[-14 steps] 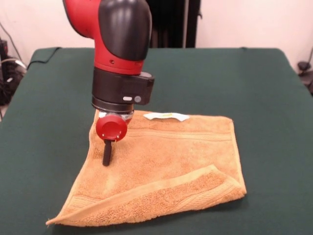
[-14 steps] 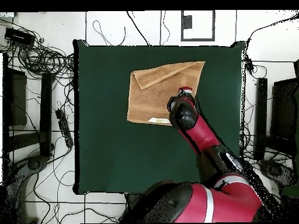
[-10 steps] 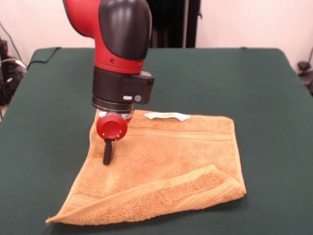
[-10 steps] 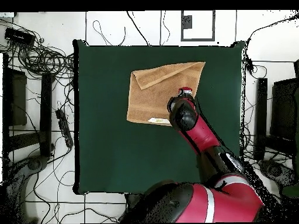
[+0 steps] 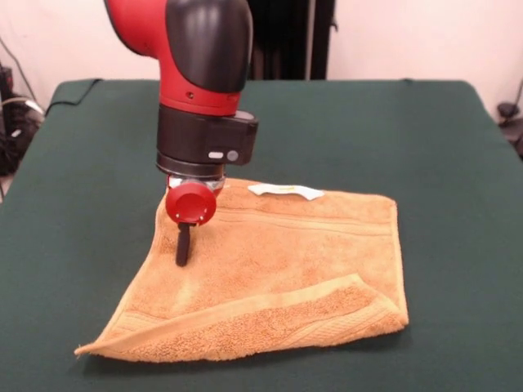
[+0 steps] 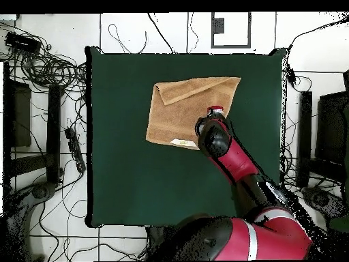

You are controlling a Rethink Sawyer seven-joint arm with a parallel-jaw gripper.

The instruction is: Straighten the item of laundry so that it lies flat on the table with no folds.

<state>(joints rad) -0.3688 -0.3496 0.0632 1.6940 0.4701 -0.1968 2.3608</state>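
The item of laundry (image 5: 278, 269), an orange-tan towel, lies on the green table (image 5: 425, 131) with its near edge folded back over itself as a long flap (image 5: 270, 318). Its white label (image 5: 286, 190) shows at the far edge. My gripper (image 5: 181, 260) stands upright over the towel's left part. Its black fingers (image 5: 182, 243) are together in one bar, with the tip pressed into the cloth. In the overhead view the towel (image 6: 180, 112) lies at the table's upper middle, and the arm's wrist (image 6: 213, 133) covers its right lower part and hides the gripper.
Green cloth (image 6: 123, 170) stretches wide on every side of the towel. Cables and black stands (image 6: 54, 123) lie on the floor beyond the table's edges.
The gripper has shifted slightly right and away from the near edge in the front view. The towel slid with it, its label and right corner moving the same way.
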